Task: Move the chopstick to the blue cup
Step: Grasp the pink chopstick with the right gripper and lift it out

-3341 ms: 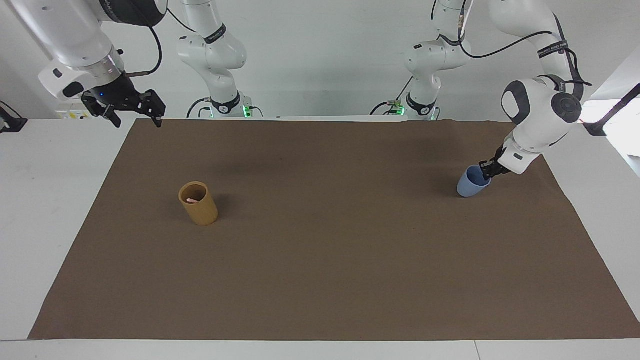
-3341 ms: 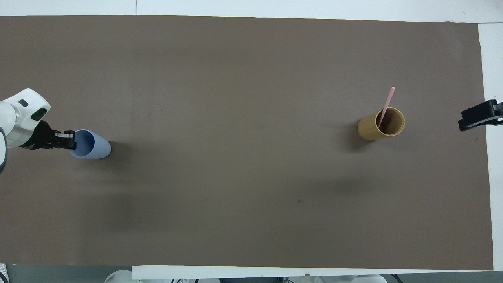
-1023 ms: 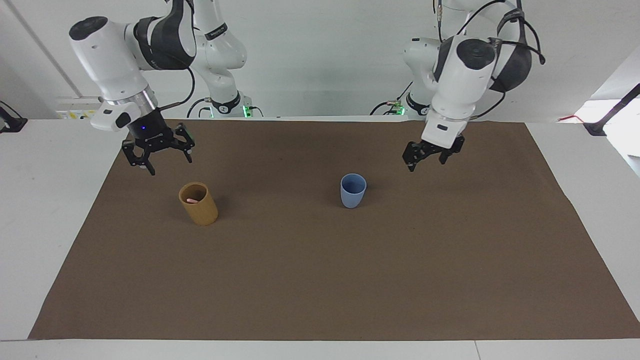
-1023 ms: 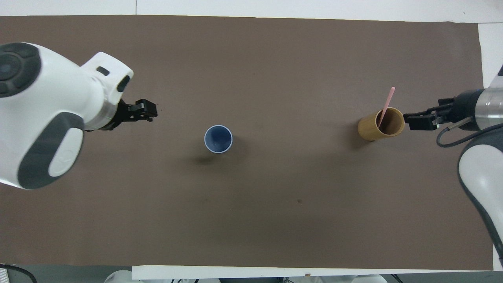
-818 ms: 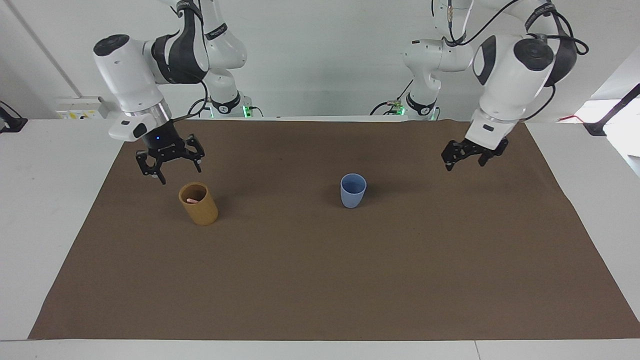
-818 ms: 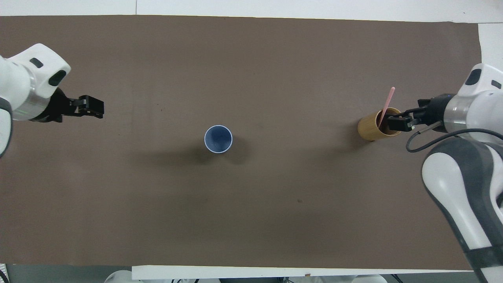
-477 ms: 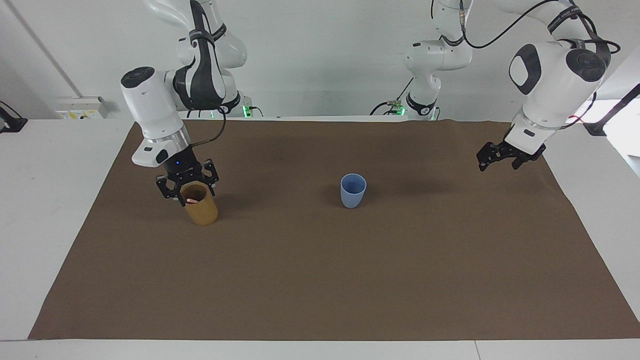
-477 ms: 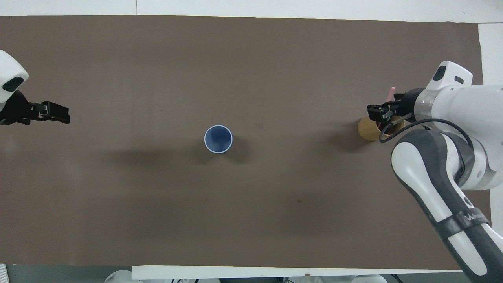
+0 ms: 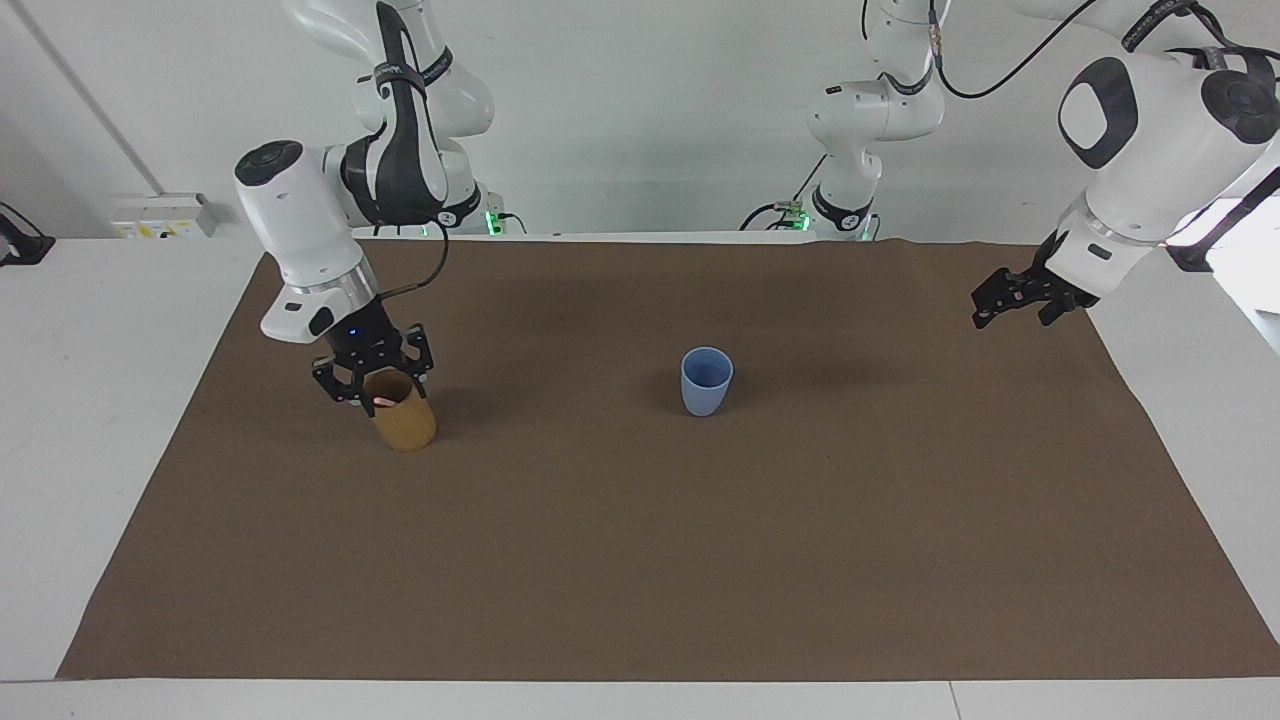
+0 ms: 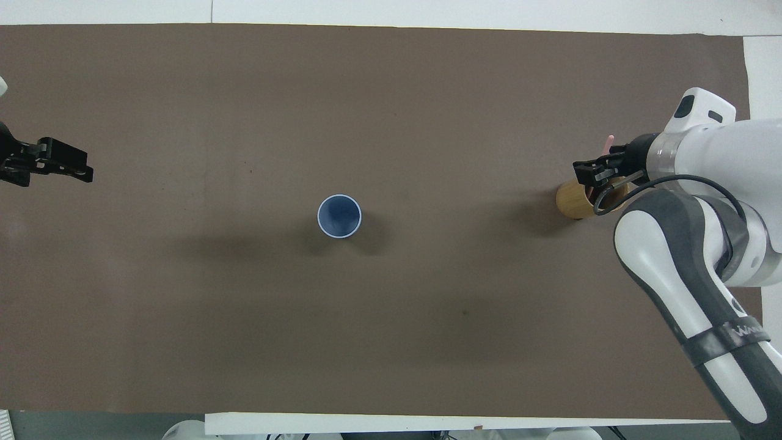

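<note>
While the left arm draws back, its left gripper (image 9: 1008,304) hangs in the air over the brown mat's (image 9: 640,560) edge at its own end of the table, fingers spread wide and holding nothing. The blue cup (image 9: 706,381) stands upright around the middle of the mat, well apart from both grippers, nothing in it as far as I can see. A touch farther out, toward the right arm's end, is the tan holder (image 9: 407,428), and the right gripper (image 9: 372,388) is down right at its mouth. Honestly can't tell whether it's closed on anything or just sitting around the rim. The chopstick (image 10: 606,143) is in the holder, its pink tip poking out and leaning away from the robots.
</note>
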